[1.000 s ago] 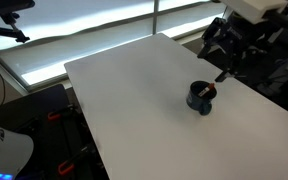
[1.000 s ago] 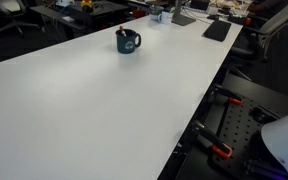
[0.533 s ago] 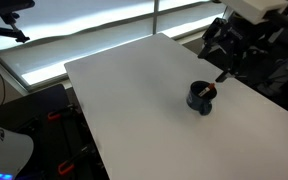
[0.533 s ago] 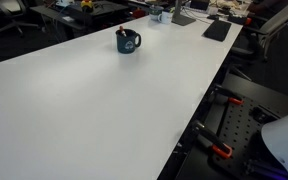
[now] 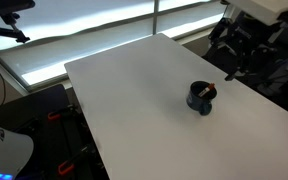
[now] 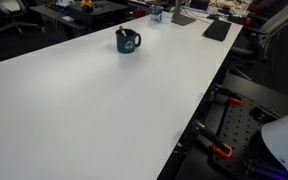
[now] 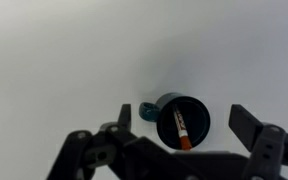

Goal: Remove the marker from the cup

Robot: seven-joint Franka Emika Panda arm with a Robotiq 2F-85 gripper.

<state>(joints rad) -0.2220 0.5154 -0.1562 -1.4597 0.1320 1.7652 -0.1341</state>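
The dark blue-black cup [image 5: 201, 98] stands on the white table [image 5: 134, 90]; it also shows in an exterior view [image 6: 127, 41] and in the wrist view [image 7: 183, 120], seen from above with its handle to the left. The reddish-orange marker [image 7: 182, 128] leans inside the cup, its tip sticking out over the rim [image 5: 213, 92]. My gripper [image 5: 231, 72] hangs above and beyond the cup, near the table's far edge. In the wrist view its fingers [image 7: 187, 120] are spread wide on either side of the cup, open and empty.
The table's edges run close to the cup on the gripper side. Dark equipment and cables [image 5: 284, 70] sit behind the arm. Desks with clutter [image 6: 184, 15] lie beyond the table, and a black frame with red clamps [image 6: 224, 130] stands below its edge.
My gripper has shifted slightly away from the cup, toward the table's far edge. Cup and marker have not moved.
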